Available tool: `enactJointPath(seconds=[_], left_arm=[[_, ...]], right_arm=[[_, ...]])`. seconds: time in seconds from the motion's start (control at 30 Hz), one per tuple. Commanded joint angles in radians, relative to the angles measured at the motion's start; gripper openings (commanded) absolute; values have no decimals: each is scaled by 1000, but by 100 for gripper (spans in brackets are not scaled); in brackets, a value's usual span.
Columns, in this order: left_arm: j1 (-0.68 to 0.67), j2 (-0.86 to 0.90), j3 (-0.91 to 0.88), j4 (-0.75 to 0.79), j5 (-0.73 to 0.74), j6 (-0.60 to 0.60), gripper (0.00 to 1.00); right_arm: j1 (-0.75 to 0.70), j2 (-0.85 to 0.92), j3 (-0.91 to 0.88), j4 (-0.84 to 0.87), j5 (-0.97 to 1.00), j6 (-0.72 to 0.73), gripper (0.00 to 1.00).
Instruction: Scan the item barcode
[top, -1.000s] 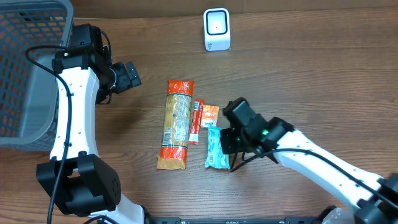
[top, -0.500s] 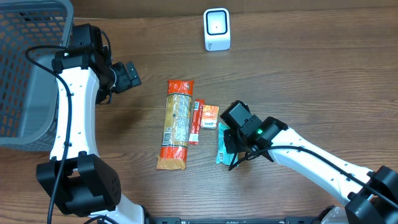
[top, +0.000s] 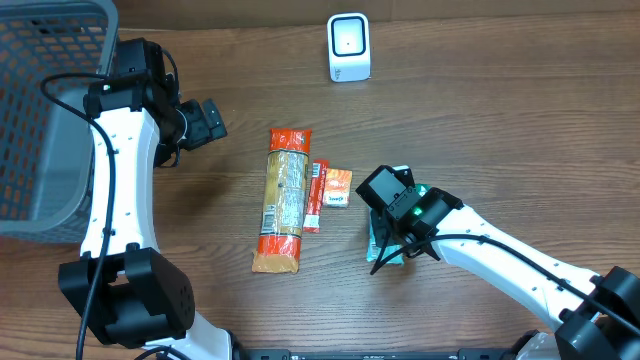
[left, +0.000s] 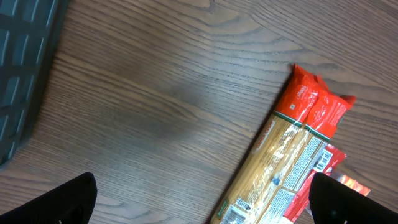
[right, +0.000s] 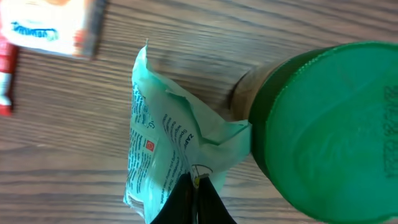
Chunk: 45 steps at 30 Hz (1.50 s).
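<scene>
Wood-grain desk (top: 520, 120). Right gripper (right: 195, 198): jaws pinched tight on the crumpled edge of a crinkly teal plastic packet (right: 163, 140). The packet is mostly hidden under that arm from overhead, near a small flat orange sachet (top: 338, 187) and a long glossy pasta pack (top: 283, 200). Left gripper (top: 205, 122): jaws wide, near the grey mesh basket (top: 40, 110). Boxy white scanner (top: 349, 47) is well apart from the packet.

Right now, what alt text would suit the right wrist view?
The right gripper is shut on a crumpled pale green packet over a wooden table. A blurred green shape fills the right side; an orange-and-white packet lies top left.
</scene>
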<state>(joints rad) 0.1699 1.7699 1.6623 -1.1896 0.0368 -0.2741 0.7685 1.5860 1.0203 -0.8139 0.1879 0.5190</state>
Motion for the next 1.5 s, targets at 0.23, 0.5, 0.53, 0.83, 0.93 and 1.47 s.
enactJointPath(seconds=[0.23, 0.5, 0.53, 0.83, 0.93, 1.47], left_arm=[[-7, 2, 18, -2, -3, 16, 100], [-7, 2, 18, -2, -3, 16, 100], [-7, 2, 18, -2, -3, 16, 100], [-7, 2, 18, -2, -3, 16, 100], [-7, 2, 18, -2, -3, 16, 100], [-6, 2, 18, -2, -3, 16, 100]], right_arm=[[3, -6, 28, -60, 84, -135, 7], [3, -6, 28, 23, -72, -134, 9], [3, -6, 28, 29, -74, -134, 11], [3, -6, 28, 22, -88, -130, 42], [3, -6, 28, -8, -89, -130, 45], [-147, -11, 284, -182, 48, 77, 75]])
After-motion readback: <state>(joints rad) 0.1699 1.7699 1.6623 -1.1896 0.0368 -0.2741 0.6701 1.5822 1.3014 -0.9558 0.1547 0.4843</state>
